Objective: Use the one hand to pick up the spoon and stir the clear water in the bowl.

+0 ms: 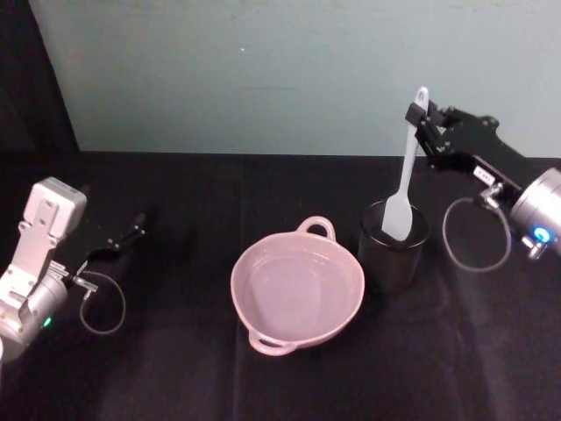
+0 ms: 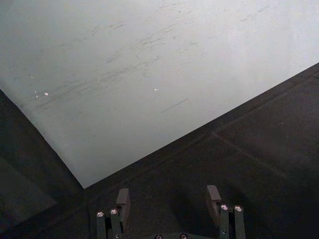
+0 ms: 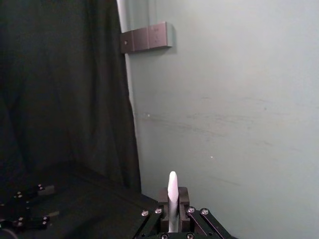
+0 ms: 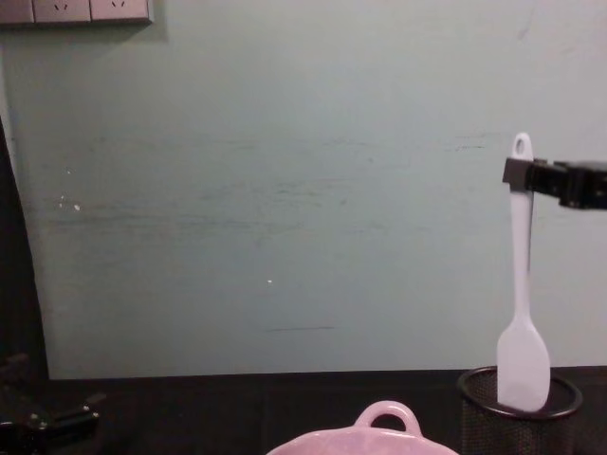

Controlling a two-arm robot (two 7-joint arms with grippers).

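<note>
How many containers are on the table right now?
2. The bowl sits in the middle; the mesh cup stands close on its right, the spoon dipping into it, held by the right tool. Left tool sits open, far left.

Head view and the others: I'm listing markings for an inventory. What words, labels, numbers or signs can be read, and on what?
No readable text anywhere.
White label on the right gripper, shut on the spoon handle: too small to read.
Left gripper, parked open at the left: no marking.
Wall sockets: no legible marking.
</note>
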